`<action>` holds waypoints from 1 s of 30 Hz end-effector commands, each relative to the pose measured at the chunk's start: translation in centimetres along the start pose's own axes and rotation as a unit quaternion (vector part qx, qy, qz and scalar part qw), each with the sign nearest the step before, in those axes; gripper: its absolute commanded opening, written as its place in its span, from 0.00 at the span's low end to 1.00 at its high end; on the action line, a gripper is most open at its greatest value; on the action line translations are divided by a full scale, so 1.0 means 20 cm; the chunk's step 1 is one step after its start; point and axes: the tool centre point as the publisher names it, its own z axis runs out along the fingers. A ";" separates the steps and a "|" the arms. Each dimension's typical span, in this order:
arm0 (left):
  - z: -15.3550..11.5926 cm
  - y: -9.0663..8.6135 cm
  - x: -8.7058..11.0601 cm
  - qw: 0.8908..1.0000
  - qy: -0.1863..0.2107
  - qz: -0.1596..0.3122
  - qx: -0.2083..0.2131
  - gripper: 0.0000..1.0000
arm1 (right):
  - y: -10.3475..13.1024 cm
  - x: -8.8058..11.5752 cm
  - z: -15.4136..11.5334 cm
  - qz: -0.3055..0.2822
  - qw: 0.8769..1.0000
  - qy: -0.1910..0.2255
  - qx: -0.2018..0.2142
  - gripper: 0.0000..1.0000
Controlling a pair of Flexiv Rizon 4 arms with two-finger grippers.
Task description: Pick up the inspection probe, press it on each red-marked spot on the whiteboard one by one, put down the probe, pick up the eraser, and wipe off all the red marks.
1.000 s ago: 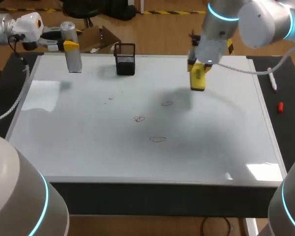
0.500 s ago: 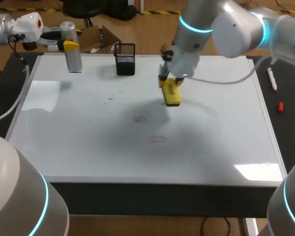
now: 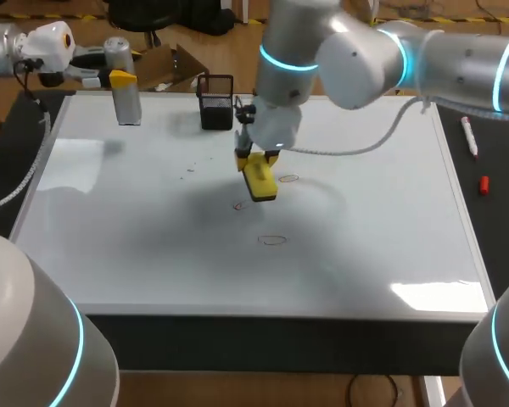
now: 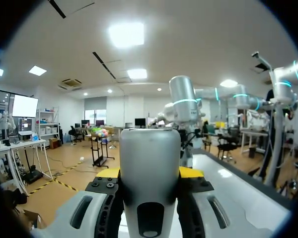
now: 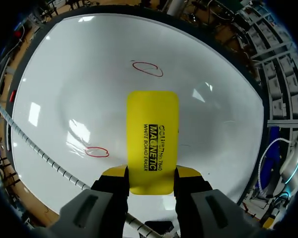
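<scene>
Starting at the near edge of the whiteboard point(image 3: 153, 280), one red oval point(image 3: 272, 240) lay below my right gripper point(image 3: 255, 161), which was clamped on the yellow eraser point(image 3: 261, 184), its long axis running toward that oval. Two more red marks flanked it: a small mark point(image 3: 240, 205) at lower left and another mark point(image 3: 289, 178) just right. Far upper left, my left gripper point(image 3: 121, 80) was clamped around the silver probe point(image 3: 128, 102).

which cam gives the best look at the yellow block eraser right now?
Right wrist view: the yellow block eraser fills the middle, clamped in the right tool. Head view shows it small below the wrist. Left wrist view: none, just the grey cylindrical probe.
</scene>
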 end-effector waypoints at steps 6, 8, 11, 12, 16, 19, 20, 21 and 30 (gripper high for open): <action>0.01 -0.01 0.01 1.000 -0.004 0.001 -0.001 0.00 | 0.00 -0.10 0.06 0.002 1.000 0.027 0.000 0.00; 0.01 -0.01 0.01 1.000 -0.004 0.001 -0.001 0.00 | 0.00 -0.11 0.07 0.003 1.000 0.026 -0.001 0.00; 0.01 -0.01 0.01 1.000 -0.004 0.001 -0.001 0.00 | -0.01 -0.14 0.07 0.008 1.000 0.027 0.001 0.00; 0.01 -0.01 0.01 1.000 -0.004 0.001 -0.001 0.00 | -0.01 -0.14 0.07 0.009 1.000 0.029 0.003 0.00; 0.01 -0.01 0.01 1.000 -0.004 0.001 -0.001 0.00 | 0.00 -0.18 0.10 0.012 0.999 0.034 0.005 0.00; 0.01 -0.01 0.01 1.000 -0.004 0.001 -0.001 0.00 | 0.02 -0.20 0.13 0.016 0.999 0.035 0.001 0.00; 0.01 -0.01 0.01 1.000 -0.004 0.001 -0.001 0.00 | 0.03 -0.20 0.14 0.018 0.999 0.043 0.003 0.00; 0.01 -0.01 0.01 1.000 -0.004 0.001 -0.001 0.00 | 0.03 -0.20 0.16 0.024 0.998 0.050 0.004 0.00; 0.01 -0.01 0.01 1.000 -0.004 0.001 -0.001 0.00 | 0.07 -0.21 0.21 0.044 0.998 0.042 0.001 0.00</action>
